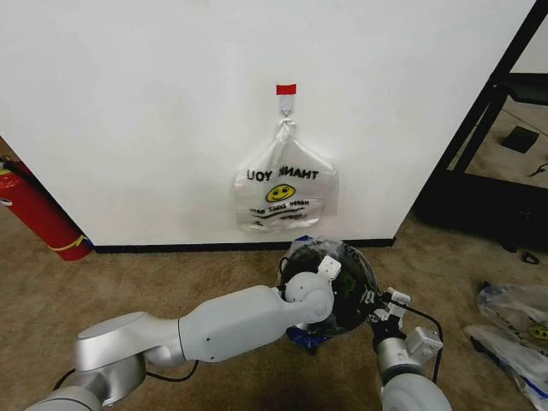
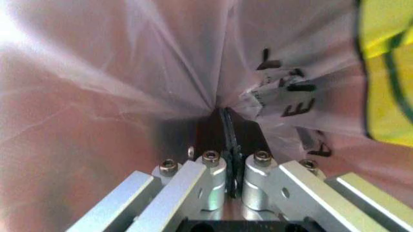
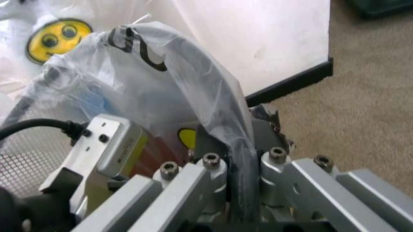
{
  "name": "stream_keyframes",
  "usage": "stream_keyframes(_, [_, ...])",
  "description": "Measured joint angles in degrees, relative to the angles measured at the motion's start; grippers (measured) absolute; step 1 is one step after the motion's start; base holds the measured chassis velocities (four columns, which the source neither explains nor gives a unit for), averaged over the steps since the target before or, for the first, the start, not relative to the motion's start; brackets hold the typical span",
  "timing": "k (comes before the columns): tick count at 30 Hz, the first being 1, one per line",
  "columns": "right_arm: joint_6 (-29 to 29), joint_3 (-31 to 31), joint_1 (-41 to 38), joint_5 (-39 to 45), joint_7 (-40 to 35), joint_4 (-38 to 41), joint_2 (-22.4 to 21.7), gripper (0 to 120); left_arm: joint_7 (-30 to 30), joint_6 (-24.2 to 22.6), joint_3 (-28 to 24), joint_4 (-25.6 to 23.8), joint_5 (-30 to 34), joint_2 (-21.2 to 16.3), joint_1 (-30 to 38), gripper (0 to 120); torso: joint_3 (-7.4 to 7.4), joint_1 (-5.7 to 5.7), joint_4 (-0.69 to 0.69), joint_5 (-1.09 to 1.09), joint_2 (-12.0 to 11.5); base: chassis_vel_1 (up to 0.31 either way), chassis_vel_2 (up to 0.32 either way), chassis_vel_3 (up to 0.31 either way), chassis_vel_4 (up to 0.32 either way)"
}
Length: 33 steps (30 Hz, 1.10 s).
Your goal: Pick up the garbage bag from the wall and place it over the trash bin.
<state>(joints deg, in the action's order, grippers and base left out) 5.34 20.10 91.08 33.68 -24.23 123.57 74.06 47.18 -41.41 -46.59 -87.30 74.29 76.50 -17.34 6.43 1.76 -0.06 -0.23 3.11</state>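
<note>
The empty left gripper pushed down inside the garbage bag and the right gripper pinched a fold of the bag, held over the trash bin on the carpet below the wall. The thin film could tear or slip out if the left arm pushed too hard.

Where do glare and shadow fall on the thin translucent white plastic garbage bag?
Left wrist view: light glows through the garbage bag, darkest around the tips of the left gripper. Right wrist view: sheen streaks the fold in the right gripper. Head view: highlights glint over the black wire-mesh trash bin.
</note>
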Motion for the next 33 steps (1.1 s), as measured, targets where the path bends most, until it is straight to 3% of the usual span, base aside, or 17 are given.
stream_keyframes(23, [0.88,-0.27,1.21,3.39,-0.65,2.06,0.3,0,-0.45,0.37,-0.45,1.96,-0.81,-0.02,-0.83,0,0.0,0.0,0.0,0.0,0.0,0.0,0.0,0.0,0.0])
stream_keyframes(33, [1.21,0.46,-1.57,4.61,-1.81,-1.16,0.32,0,-0.59,1.9,1.96,-7.07,3.78,-2.71,1.42,0,0.0,0.0,0.0,0.0,0.0,0.0,0.0,0.0,0.0])
